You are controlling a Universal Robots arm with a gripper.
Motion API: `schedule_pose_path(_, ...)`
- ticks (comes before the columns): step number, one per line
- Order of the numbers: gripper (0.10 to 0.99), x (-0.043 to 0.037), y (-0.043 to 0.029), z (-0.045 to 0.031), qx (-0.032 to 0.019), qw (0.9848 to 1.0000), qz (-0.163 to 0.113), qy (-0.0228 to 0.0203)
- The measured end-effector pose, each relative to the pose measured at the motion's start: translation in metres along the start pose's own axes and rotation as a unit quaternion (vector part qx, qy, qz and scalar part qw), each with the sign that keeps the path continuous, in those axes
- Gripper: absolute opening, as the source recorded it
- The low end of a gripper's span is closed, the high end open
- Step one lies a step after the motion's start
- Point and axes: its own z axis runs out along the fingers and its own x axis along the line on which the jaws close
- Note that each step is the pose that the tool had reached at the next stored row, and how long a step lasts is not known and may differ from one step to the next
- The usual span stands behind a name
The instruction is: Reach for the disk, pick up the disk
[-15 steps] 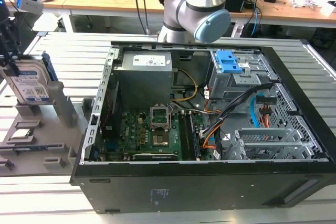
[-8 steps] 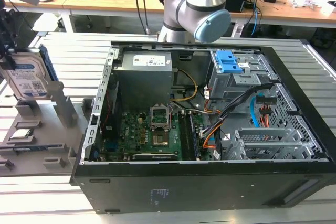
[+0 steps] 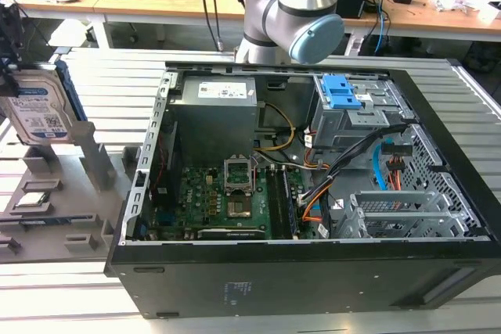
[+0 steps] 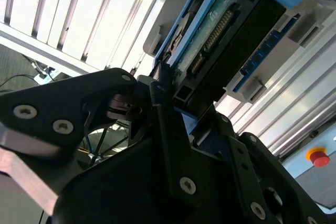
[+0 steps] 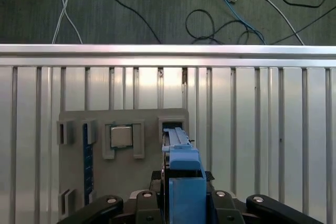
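Holding: black two-finger gripper (image 5: 184,176) looks closed on the flat silver metal rectangular disk (image 3: 35,107) with its white-and-blue label and blue plastic frame; the black fingers (image 5: 157,182) sit tight against both broad faces in both wrist views.
Disk position: far on the exterior view's left, standing on edge with its label face towards that camera, over the grey plastic fixture tray (image 3: 55,193).
Disk vs gripper: directly between the jaws, reaching out from them towards the tray; no sideways offset shows in the first wrist view.
Long axis: looks roughly level and crosswise to the gripper's reach, but the frame edge cuts the disk off, so this is not sure.
Connector edge: green board and pin row (image 4: 220,30) run away from the gripper.
Seated or lifted: cannot tell; the grey tray slot (image 5: 172,125) lies right behind the disk's far end.
Nearby: square silver chip (image 5: 122,136) in a tray pocket just beside; open black computer case (image 3: 313,287) well apart.
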Motion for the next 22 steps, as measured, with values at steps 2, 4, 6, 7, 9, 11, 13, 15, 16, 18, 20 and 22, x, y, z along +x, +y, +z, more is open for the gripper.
schedule_pose_path(2,0.365,0.0,0.0,-0.0032,0.0,1.0,0.0,0.0)
schedule_pose_path(4,0.365,0.0,0.0,-0.0059,0.0001,1.0,0.0,0.0)
schedule_pose_path(6,0.365,0.0,0.0,-0.0093,0.0,1.0,0.0,0.0)
schedule_pose_path(7,0.365,0.0,0.0,-0.0111,0.0,1.0,0.0,0.0)
schedule_pose_path(9,0.365,0.0,0.0,-0.0159,0.0,1.0,0.0,0.0)
schedule_pose_path(11,0.365,0.0,0.0,-0.0194,0.0001,1.0,0.0,0.0)
schedule_pose_path(13,0.365,0.0001,0.0,-0.0239,0.0,1.0,0.0,0.0)
schedule_pose_path(15,0.365,0.0001,0.0,-0.0276,0.0,1.0,0.0,0.0)
schedule_pose_path(16,0.365,0.0001,0.0,-0.0292,0.0,1.0,0.0,0.0)
schedule_pose_path(18,0.365,0.0001,0.0,-0.0343,0.0,1.0,0.0,0.0)
schedule_pose_path(20,0.365,0.0002,0.0,-0.0395,0.0,1.0,0.0,0.0)
schedule_pose_path(22,0.365,0.0002,0.0,-0.0433,0.0,1.0,0.0,0.0)
